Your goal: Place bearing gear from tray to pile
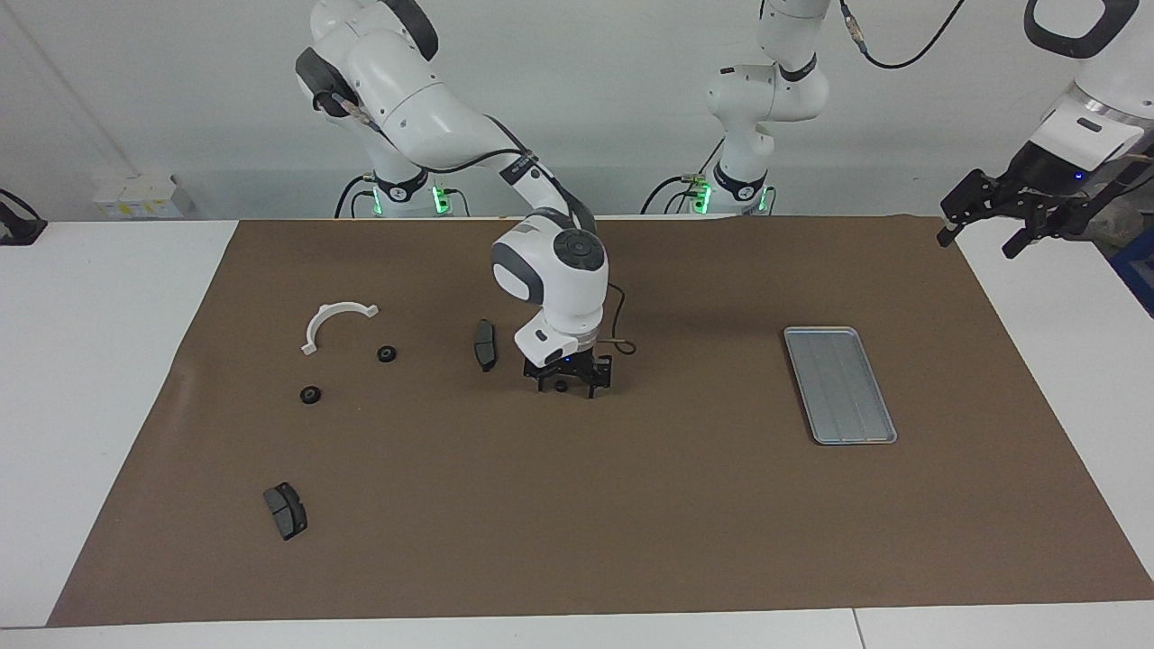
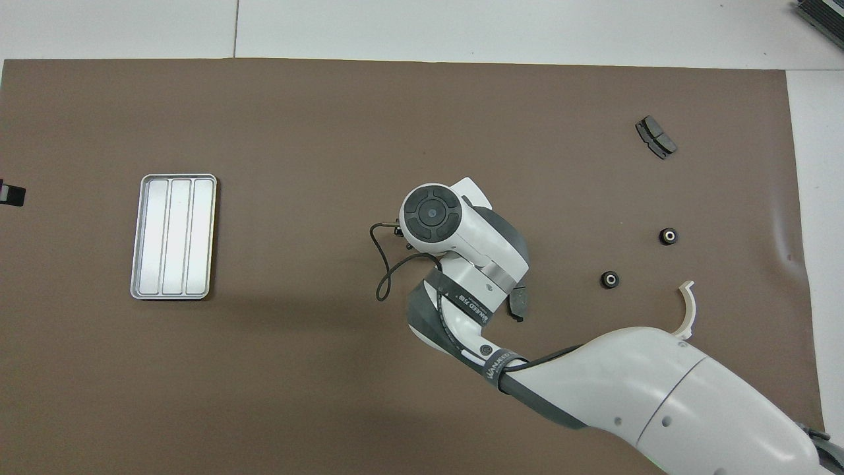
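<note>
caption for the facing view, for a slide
Right gripper down around a small black gear mid-mat, between the empty tray and the scattered parts; left gripper waits raised.

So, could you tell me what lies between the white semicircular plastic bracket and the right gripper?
A small black round gear and a dark grey brake pad, clearest in the facing view.

tray (image 1: 839, 385): flat silver-grey ridged rectangle, empty, toward the left arm's end of the table
bearing gear (image 1: 561, 386): small, black, round, on the brown mat mid-table between the right gripper's (image 1: 566, 386) fingers
pile: white bracket (image 1: 335, 323), two gears (image 1: 387, 353) (image 1: 310, 395), two brake pads (image 1: 485, 343) (image 1: 285, 510), toward the right arm's end
</note>
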Tool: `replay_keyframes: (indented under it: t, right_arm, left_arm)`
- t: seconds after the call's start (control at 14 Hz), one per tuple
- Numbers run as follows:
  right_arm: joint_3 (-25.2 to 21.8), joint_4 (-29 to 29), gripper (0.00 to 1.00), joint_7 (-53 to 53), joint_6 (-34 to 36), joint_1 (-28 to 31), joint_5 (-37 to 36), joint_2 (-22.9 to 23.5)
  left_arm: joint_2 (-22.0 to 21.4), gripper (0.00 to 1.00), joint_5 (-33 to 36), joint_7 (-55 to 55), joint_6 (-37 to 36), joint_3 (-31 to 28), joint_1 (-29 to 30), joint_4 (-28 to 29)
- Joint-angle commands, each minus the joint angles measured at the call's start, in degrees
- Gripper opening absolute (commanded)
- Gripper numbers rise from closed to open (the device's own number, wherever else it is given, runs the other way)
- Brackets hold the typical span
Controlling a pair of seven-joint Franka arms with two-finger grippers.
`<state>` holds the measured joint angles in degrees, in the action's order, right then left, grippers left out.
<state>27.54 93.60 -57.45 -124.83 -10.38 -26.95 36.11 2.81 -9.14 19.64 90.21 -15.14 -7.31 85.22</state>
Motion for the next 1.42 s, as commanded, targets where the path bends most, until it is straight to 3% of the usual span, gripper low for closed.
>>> replay_keyframes:
  t: [0.0, 0.14, 0.28, 0.57, 0.93, 1.21, 1.35]
  right_arm:
    - [1.12, 0.45, 0.80, 5.13, 1.43, 1.59, 2.85, -1.04]
    - [1.12, 0.36, 0.71, 5.41, 0.82, 1.76, 3.22, -1.05]
    - [1.12, 0.18, 0.52, 5.41, 0.64, 1.76, 3.48, -1.04]
    - [1.12, 0.36, 0.00, 5.59, 1.43, 2.29, 4.53, -2.01]
    - [-0.63, 1.85, 0.00, 11.19, 3.18, 4.57, 8.21, -6.92]
    - [-12.91, 9.04, 0.00, 28.38, 2.49, 3.96, 20.15, -15.44]
    - [-18.46, 10.29, 0.00, 37.89, 2.14, 3.79, 24.12, -16.78]
  left_arm:
    - [-1.05, 1.00, -0.27, -3.64, 0.31, 1.25, -0.68, 0.92]
    - [-1.05, 1.00, -0.27, -3.82, 0.75, 1.95, -0.68, 1.18]
    - [-0.79, 1.00, 0.08, -4.95, 1.80, 1.95, -1.73, 1.27]
    - [-0.61, 1.00, 10.51, -6.45, 3.04, 2.04, -6.39, 1.44]
    - [-0.79, 1.00, 13.44, -12.17, 4.09, 2.30, -8.77, 2.05]
    - [-1.05, 1.00, 12.74, -12.69, 6.63, 2.31, -8.16, 3.63]
    - [-1.14, 1.00, 11.69, -13.04, 9.27, 2.22, -7.89, 5.56]
